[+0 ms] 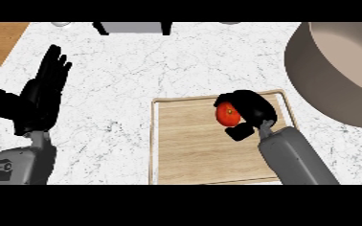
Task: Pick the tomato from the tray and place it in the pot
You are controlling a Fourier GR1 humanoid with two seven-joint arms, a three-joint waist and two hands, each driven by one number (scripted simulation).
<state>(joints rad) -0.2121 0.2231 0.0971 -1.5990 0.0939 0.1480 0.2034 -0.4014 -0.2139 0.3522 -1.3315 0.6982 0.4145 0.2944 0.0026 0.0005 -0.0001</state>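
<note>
A red tomato lies on the wooden tray near the middle of its far edge. My right hand is curled round the tomato from the right, its fingers over the top and its thumb below, hiding the tomato's right side. The big grey-brown pot stands at the right edge of the view, partly cut off, just beyond the tray's right side. My left hand rests open at the left, fingers up, well away from the tray.
The white marble counter spreads around the tray. A grey and black object stands at the far edge, top middle. A strip of wooden surface shows at the top left corner.
</note>
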